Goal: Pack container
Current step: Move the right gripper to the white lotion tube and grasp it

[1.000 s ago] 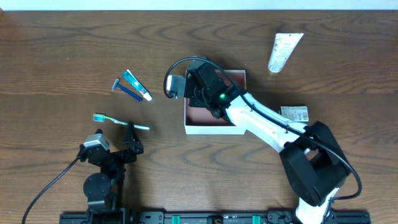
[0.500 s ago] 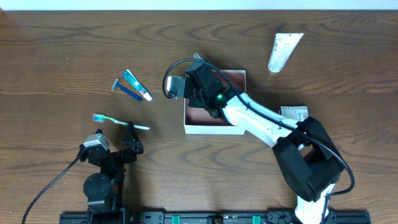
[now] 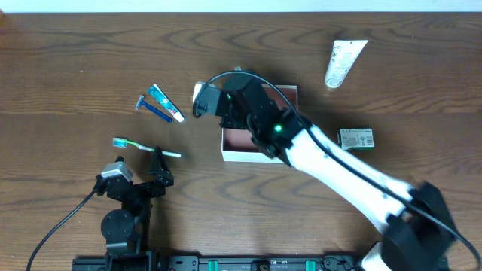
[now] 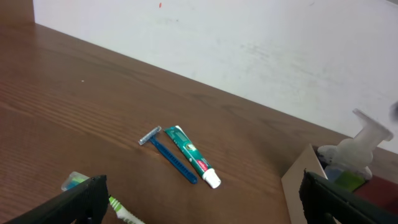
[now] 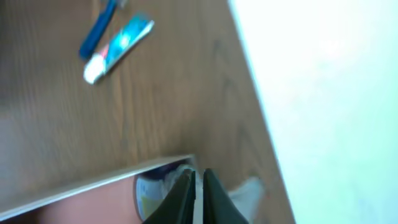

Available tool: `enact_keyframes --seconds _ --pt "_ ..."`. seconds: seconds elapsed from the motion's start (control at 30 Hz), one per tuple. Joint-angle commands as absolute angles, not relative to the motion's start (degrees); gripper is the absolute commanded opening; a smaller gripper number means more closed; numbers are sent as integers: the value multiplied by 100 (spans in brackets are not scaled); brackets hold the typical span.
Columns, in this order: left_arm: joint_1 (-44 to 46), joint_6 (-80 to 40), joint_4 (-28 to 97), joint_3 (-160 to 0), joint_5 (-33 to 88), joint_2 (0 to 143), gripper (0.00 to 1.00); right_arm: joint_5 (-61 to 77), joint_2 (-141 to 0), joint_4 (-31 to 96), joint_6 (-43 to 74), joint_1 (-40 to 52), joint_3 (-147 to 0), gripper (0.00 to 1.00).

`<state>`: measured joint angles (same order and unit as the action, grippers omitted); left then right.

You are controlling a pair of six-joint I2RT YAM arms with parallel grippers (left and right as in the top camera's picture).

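The container (image 3: 248, 156), a shallow white-walled box with a pink-brown inside, sits mid-table under my right arm (image 3: 260, 117). In the right wrist view my right gripper (image 5: 198, 175) hangs over the container's corner rim (image 5: 93, 183), its fingers almost touching with only a sliver between them. Just behind them, blurred, is a pump bottle (image 5: 152, 193). The left wrist view shows that bottle's white pump head (image 4: 368, 140) rising above the container wall (image 4: 298, 186). My left gripper (image 3: 139, 172) rests wide open and empty near the table's front, right in front of a green toothbrush (image 3: 143, 147).
A small toothpaste tube (image 3: 166, 103) and a blue razor (image 3: 153, 110) lie side by side left of the container. A white tube (image 3: 345, 64) lies at the back right. A small printed box (image 3: 355, 138) sits right of the container.
My right arm has lifted up, over the container's far-left corner. The left arm and the loose toiletries have not moved.
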<state>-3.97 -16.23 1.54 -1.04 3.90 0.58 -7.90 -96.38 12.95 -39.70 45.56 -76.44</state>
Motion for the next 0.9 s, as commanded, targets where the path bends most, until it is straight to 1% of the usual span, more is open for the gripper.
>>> enact_keyframes --seconds 0.0,0.07,0.13,0.2,0.23,0.27,0.33,0.47,0.57,0.63,0.7,0.87 --pt "-379 -1529 379 -23 451 23 98 -1570 -9002 1308 -2910 4665 -7671 15" --pt "-379 -1529 377 -23 451 23 98 -2014 -8713 1339 -2322 4552 -7671 34" --pt "-379 -1529 379 -23 451 23 98 -2213 -8440 1509 -1968 4322 -7671 41" --pt "-379 -1529 379 -23 451 23 98 -2204 -8215 1763 -1590 3988 -7671 63" --pt "-379 -1529 379 -23 451 23 98 -2174 -8130 1909 -1308 3820 -7673 71" --pt "-379 -1529 379 -23 451 23 98 -2021 -8042 2119 -1031 3610 -7673 83" --pt "-379 -1529 379 -23 451 23 98 -1428 -7885 2615 -714 3142 -7673 99" --pt "-379 -1529 379 -23 451 23 98 -209 -7745 3395 -554 2206 -7673 99" --pt "-379 -1529 379 -23 451 23 98 290 -7760 3518 -187 1673 -7671 99" --pt "-379 -1529 379 -23 451 23 98 384 -7771 3437 -80 1387 -7671 99" --pt "-379 -1529 379 -23 451 23 98 281 -7789 3223 16 1081 -7671 97" --pt "-379 -1529 379 -23 451 23 98 329 -7994 2502 21 368 -7671 99"
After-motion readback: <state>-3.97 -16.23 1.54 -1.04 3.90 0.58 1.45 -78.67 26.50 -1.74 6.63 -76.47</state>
